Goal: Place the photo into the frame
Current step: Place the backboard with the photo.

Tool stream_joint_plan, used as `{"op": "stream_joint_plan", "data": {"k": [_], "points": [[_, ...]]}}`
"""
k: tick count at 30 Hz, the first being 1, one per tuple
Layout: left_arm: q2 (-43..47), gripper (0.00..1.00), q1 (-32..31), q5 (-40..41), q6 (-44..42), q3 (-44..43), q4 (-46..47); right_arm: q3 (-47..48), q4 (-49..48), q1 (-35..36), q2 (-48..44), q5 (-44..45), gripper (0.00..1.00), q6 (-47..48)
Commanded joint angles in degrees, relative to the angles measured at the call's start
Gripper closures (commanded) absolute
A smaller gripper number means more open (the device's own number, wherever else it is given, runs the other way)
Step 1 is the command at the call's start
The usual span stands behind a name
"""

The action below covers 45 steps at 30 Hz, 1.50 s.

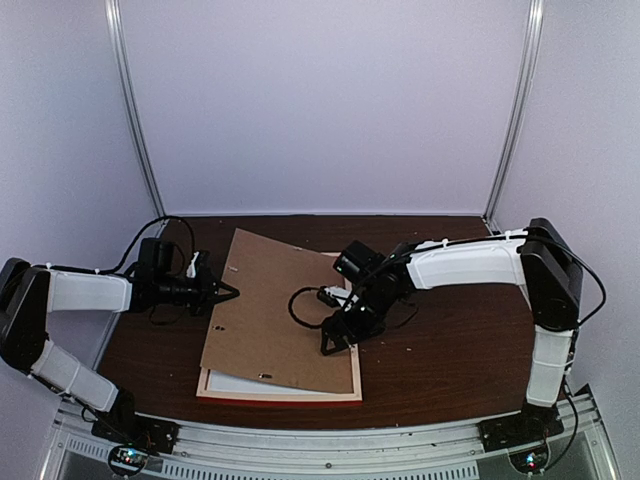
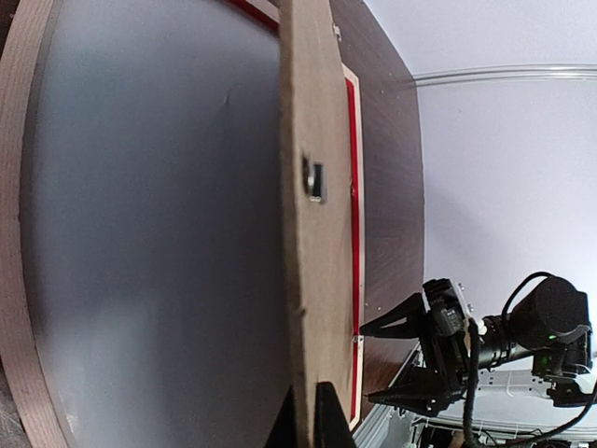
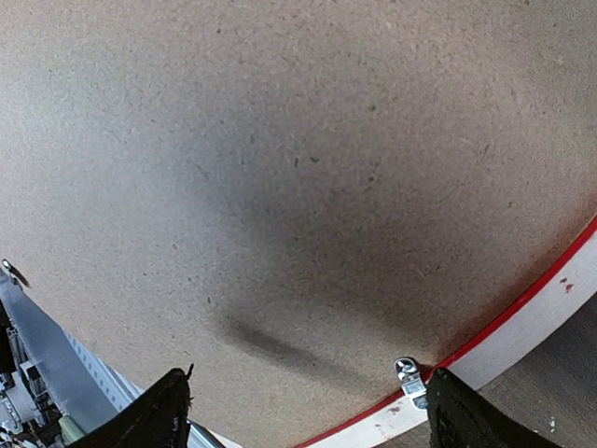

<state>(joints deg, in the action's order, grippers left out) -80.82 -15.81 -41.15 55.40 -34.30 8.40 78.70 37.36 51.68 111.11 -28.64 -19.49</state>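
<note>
The frame (image 1: 300, 398) lies face down on the dark tabletop (image 1: 440, 350), directly ahead of the two arm bases at 12 o'clock. Its pale wooden back is up and its near rail runs parallel to the near edge. From the wrist views, a thin line of red shows along its rim.

Inside the frame, at its 7 o'clock corner, a strip of pale sheet (image 1: 235, 383) shows. It is probably the print lying face down, though it could be a mat, and the view does not settle it.

Over this sits the brown backing board (image 1: 275, 310), turned slightly clockwise against the frame. Its far corner juts past the frame's far rail toward 12 o'clock.

At the board's 9 o'clock edge, the left tool (image 1: 232, 291) is closed on that edge, one finger above and one below. This holds that side tilted up off the sheet.

At the board's 3 o'clock side, the right tool (image 1: 332, 343) points down over the brown surface with its fingers spread wide, gripping nothing. Just beyond its fingers, a small metal clip (image 3: 408, 378) sits on the frame's rail.
</note>
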Motion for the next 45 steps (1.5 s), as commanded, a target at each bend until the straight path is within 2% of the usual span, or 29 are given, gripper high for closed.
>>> {"op": "stream_joint_plan", "data": {"k": [1,17,45], "points": [[-0.7,1.0,-1.1,7.2,-5.2,1.5,-6.7,-1.2,2.5,1.0,-1.4,1.6,0.14,-1.6],[0.1,1.0,-1.1,7.6,-4.9,2.0,-6.6,-3.7,-2.1,2.0,-0.9,-2.5,0.15,-7.9],[0.6,1.0,-1.1,8.8,-4.7,2.8,-6.8,-6.3,-6.3,2.2,-2.3,-8.2,0.19,-12.3]]}}
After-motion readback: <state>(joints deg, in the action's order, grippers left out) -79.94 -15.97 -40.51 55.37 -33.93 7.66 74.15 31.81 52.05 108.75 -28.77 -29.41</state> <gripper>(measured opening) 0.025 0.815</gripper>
